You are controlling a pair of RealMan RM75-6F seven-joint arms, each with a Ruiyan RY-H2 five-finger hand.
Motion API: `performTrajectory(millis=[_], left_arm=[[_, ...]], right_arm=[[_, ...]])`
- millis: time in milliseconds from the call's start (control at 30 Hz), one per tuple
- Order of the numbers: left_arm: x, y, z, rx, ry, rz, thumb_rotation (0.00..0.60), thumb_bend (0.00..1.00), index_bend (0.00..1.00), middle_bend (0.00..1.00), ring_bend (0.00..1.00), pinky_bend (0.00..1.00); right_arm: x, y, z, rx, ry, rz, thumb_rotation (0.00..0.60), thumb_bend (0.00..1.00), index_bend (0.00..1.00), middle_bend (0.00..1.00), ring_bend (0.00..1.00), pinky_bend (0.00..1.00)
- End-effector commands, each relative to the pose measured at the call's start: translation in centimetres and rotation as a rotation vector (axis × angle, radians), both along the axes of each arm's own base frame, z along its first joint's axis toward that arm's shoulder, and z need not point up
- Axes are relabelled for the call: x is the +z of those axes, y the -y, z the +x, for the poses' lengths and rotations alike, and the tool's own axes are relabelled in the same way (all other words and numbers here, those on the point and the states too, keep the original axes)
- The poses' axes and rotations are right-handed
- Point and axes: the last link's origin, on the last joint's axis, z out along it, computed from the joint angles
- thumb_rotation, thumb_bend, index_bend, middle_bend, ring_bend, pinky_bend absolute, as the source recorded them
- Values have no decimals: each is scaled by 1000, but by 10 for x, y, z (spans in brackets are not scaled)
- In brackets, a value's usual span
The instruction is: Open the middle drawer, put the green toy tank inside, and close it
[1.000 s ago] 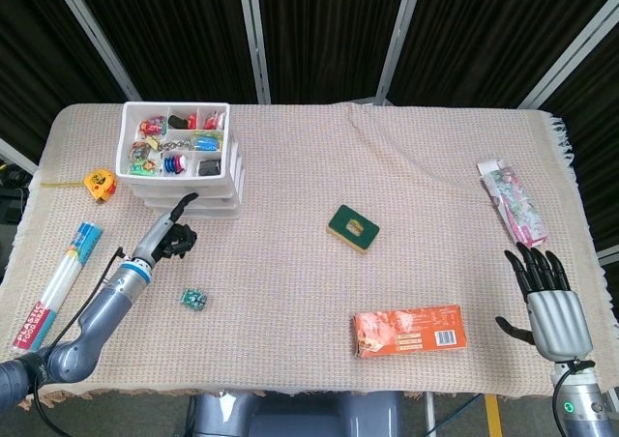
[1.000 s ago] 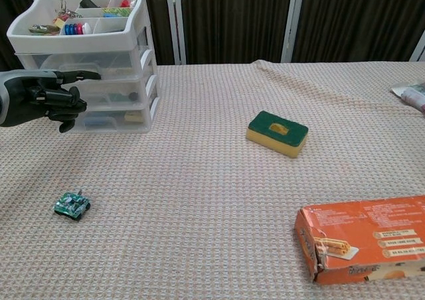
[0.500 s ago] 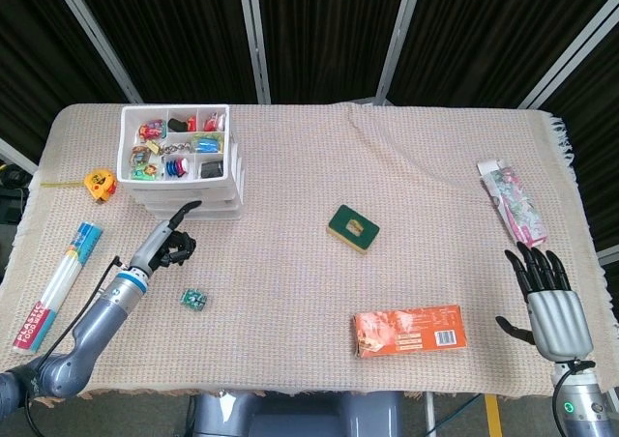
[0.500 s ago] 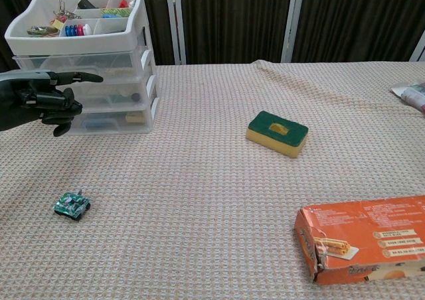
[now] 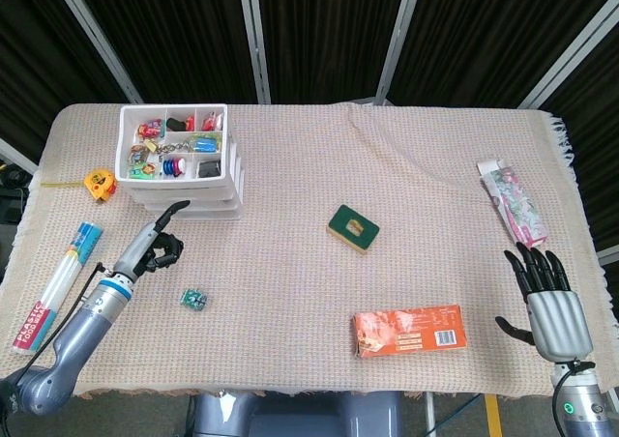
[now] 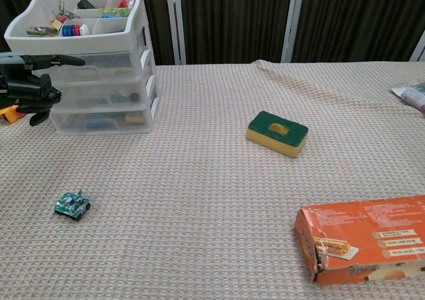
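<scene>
— Covering the whole table is a beige woven cloth (image 5: 290,263). What stands on it, from the biggest?

— At the far left, the white three-drawer organizer (image 5: 179,161) with an open top tray full of small trinkets. All three drawers look pushed in; the middle drawer (image 6: 106,87) is shut.

— And after that?

— An orange snack box (image 5: 408,330) lies flat near the front edge. A printed packet (image 5: 513,201) is at the right edge, and a long blue-and-white tube pack (image 5: 56,283) at the left edge. A green and yellow sponge (image 5: 352,228) sits near the middle.

— The hands?

— The left hand (image 5: 155,245) hovers in front of the organizer, not touching it. One finger points straight toward the drawers, the others are curled in, holding nothing. The right hand (image 5: 549,302) is at the front right corner, palm down, fingers apart and empty.

— Smaller things?

— A yellow tape measure (image 5: 100,182) beside the organizer. The green toy tank (image 5: 194,300) stands on the cloth, just right of the left forearm, well apart from the drawers.
</scene>
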Motion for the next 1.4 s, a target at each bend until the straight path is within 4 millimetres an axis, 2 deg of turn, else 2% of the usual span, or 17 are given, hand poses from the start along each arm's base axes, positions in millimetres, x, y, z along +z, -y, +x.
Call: performTrajectory(millis=[33,200,500,900,1400], left_arm=[[16,7,1,-101,-145,113,600,1000,69,913,876,711],[27,8,-2,-128,-291,194,600,1000,62,915,878,712],[39,8,-21,-109,-557,264,600,1000,81,917,881,716],[52,2,-46,-11,-642,289,600,1000,140,918,882,716],[39,-10,-47,9,-638,249,600,1000,136,918,882,716]], right_arm=[[0,0,0,0,0,0,600,3,78,0,0,0],[0,0,0,-1,3,1,600,4,78,0,0,0],[0,0,0,-1,3,1,600,3,78,0,0,0],[0,0,0,0,4,1,600,3,78,0,0,0],[0,0,0,-1,4,0,600,3,78,0,0,0]])
